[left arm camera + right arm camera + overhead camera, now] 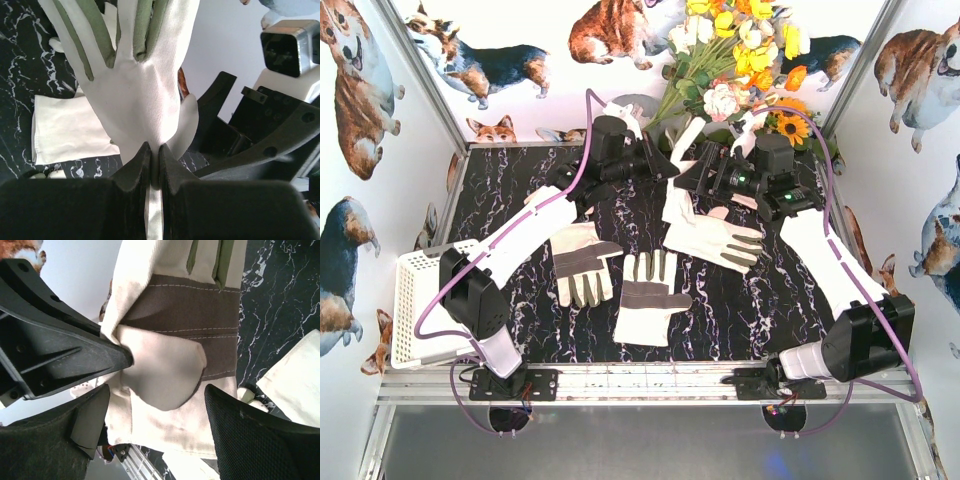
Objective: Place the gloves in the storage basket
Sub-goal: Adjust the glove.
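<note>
My left hand (155, 150) is clamped tight on one glove (145, 85), which sticks straight out ahead of it. My right hand (155, 405) sits wide open around that same glove, both stretched out across the bench (520, 320).

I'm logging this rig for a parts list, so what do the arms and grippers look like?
The left arm and right arm match: white link covers, boxy black joint housings, a purple cable looping along each. Small green lights glow near the right wrist. The left gripper and right gripper have matte black, wedge-shaped fingers.
</note>
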Motion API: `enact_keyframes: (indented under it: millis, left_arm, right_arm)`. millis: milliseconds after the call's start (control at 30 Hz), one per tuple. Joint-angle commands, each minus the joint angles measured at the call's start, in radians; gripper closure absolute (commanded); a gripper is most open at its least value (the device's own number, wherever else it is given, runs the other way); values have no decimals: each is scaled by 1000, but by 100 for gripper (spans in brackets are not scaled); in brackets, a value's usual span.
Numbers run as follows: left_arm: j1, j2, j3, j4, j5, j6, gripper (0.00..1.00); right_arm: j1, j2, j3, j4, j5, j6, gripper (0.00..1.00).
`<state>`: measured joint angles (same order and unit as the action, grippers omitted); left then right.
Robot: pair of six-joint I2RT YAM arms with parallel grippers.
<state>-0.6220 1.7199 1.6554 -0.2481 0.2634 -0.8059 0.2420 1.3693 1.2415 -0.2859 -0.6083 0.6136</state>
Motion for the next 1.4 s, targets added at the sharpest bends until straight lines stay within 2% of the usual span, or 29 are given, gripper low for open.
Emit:
enact_keyframes:
  millis: [0, 333, 467, 567, 900, 1000, 1367]
  left_arm:
    - [10, -13, 26, -41, -37, 4, 100]
    - [9, -24, 15, -20, -10, -5, 100]
    - [9, -20, 21, -13, -5, -16, 100]
    - [8, -15, 25, -9, -6, -25, 100]
    - [9, 2, 44, -15, 5, -37, 100]
    - [8, 9, 52, -14, 15, -39, 100]
    - [10, 23, 70, -26, 29, -53, 100]
  right_arm:
    - [3, -59, -11, 105, -20, 56, 22]
    - [2, -27, -9, 204, -71, 115, 20]
    - [17, 3, 38, 144, -63, 50, 20]
    - [51, 15, 86, 30, 0, -73, 20]
    - [195, 30, 200, -225, 331, -309, 21]
    - [198, 38, 204, -236, 377, -322, 21]
    - [221, 97, 304, -223, 401, -415, 21]
